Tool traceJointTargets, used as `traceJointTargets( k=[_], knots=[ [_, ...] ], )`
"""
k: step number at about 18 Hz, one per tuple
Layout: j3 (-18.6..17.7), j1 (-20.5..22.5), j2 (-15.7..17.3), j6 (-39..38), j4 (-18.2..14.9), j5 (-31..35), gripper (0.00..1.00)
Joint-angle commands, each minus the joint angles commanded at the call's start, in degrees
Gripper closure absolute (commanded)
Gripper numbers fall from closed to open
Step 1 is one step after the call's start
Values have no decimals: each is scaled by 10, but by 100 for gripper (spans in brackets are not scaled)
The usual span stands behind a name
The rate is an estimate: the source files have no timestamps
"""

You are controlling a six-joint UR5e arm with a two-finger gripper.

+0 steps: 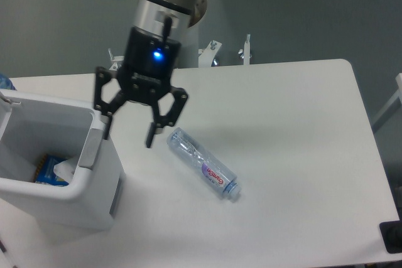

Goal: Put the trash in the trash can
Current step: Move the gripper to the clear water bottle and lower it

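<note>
Camera view from above and in front of a white table [289, 123]: a robot arm reaches down from the top of the picture, its black gripper [127, 137] hanging over the table with a blue light glowing on its body. The two fingers [152, 135] are spread wide apart and hold nothing. The gripper sits between the bin and the bottle, just right of the bin's grey-panelled rim. A white rectangular bin [59, 167] stands at the left edge of the table. Inside it, low against the right wall, lies a crumpled white paper wad [65, 169], beside something blue and orange that I cannot identify. A crushed clear plastic bottle [203, 163] lies on its side on the table, near the gripper's right fingertip but apart from it, angled with its bluish cap toward the lower right and a purple-pink label near that end.
</note>
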Motion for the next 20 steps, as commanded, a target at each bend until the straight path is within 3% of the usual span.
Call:
traceJointTargets(
  k=[3, 5, 10, 16, 20],
  knots=[
    [11, 15, -26, 0, -10, 36, 19],
    [11, 33, -47, 0, -12, 59, 0],
    [11, 67, -101, 2, -41, 116, 0],
    [31, 71, -121, 46, -175, 131, 0],
    [42, 70, -136, 44, -200, 156, 0]
  ],
)
